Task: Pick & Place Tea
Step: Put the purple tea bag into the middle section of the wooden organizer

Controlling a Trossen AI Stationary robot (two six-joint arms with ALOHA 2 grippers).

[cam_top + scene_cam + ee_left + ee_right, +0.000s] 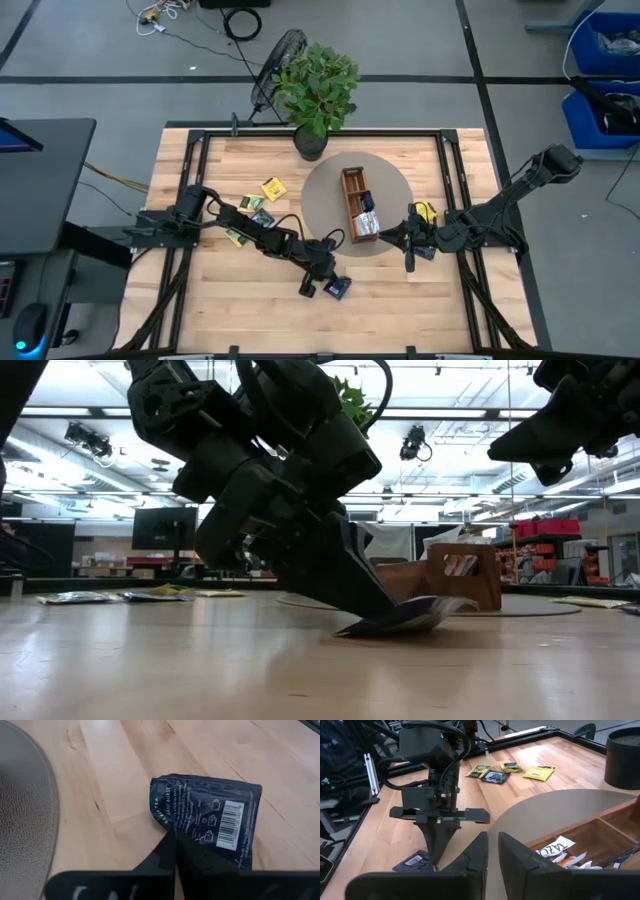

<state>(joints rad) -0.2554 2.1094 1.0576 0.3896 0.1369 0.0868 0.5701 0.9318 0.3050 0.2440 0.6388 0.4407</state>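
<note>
The left gripper (322, 284) is down on the bare wood near the front of the table, its jaws clamped together on the edge of a dark navy tea sachet (210, 815), which lies partly lifted off the surface. The wooden tray (348, 190) on the round mat (320, 195) already holds a few sachets. Several more sachets (262, 200) lie loose on the table's left side, so much is left. The right gripper (408, 245) waits beside the tray, jaws slightly apart and empty.

Both arms: dark, near-black, blocky jointed housings. Left gripper (437, 851): two flat tapered black fingers under a wide crossbar, with black cables looping over the wrist. Right gripper (491, 851): matching matte black wedge fingers.
</note>
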